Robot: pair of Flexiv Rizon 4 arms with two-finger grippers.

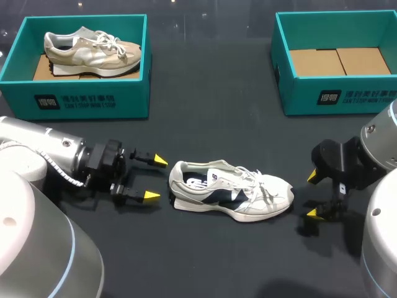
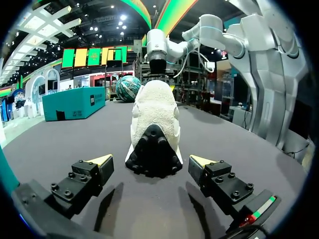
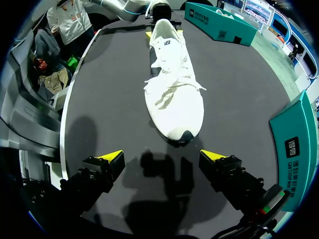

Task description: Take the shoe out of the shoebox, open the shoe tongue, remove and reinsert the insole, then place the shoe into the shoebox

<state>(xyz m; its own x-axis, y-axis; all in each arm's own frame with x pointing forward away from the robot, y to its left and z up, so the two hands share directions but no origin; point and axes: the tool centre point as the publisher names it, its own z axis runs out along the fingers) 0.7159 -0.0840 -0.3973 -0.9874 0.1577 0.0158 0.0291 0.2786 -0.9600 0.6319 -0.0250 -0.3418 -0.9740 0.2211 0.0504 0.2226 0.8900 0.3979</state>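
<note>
Dark table (image 1: 217, 93) holds your white shoe (image 1: 231, 198) on its sole between both grippers, outside the left shoebox (image 1: 87, 102) and right shoebox (image 1: 341, 96). Left gripper (image 1: 155, 177) faces the black heel (image 2: 153, 152), seen only from its wrist; right gripper (image 1: 312, 195) faces the toe (image 3: 182, 132). Fingers stand wide on both.

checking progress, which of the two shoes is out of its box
The white shoe with navy panels: it lies on the table. The beige shoe sits inside the left shoebox.
</note>
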